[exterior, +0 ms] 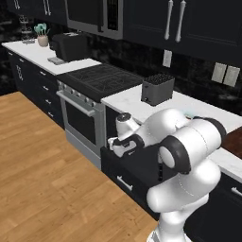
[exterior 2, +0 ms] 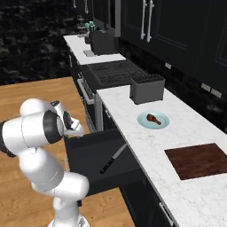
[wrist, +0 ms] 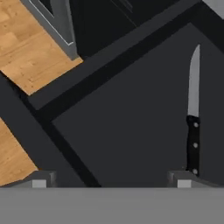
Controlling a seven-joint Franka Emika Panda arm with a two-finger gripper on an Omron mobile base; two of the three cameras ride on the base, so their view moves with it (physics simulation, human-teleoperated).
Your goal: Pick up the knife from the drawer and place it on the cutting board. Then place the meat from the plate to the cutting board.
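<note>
Two grey fingertips (wrist: 43,178) stand well apart at the bottom of the hand view, so the end effector (wrist: 111,180) is spread and holds nothing; it hangs over the dark inside of the open drawer (wrist: 131,131). Just beside the right-hand fingertip in that view lies the knife (wrist: 192,118) — its black riveted handle nearest the tip, its pale blade pointing away toward the far wall of the drawer. Whether the fingertip touches the handle I cannot tell. In the right base view the knife (exterior 2: 113,158) lies flat on the drawer floor, slanted, with the blade toward the worktop side, and the drawer (exterior 2: 88,146) is pulled out from under the white marble worktop (exterior 2: 133,146). The white arm bends down beside it, its wrist over the drawer's outer end. On the worktop above, the pale blue plate (exterior 2: 160,123) carries the meat (exterior 2: 153,118), a small reddish-brown drumstick lying near the middle of the plate. Nearer the camera — well apart from the plate — the dark reddish-brown cutting board (exterior 2: 197,160) lies flat and bare. Beyond the plate stands a dark knife block (exterior 2: 147,88), and past that a black stove (exterior 2: 111,71). Wooden floor (exterior: 42,156) runs along the front of the cabinets.
</note>
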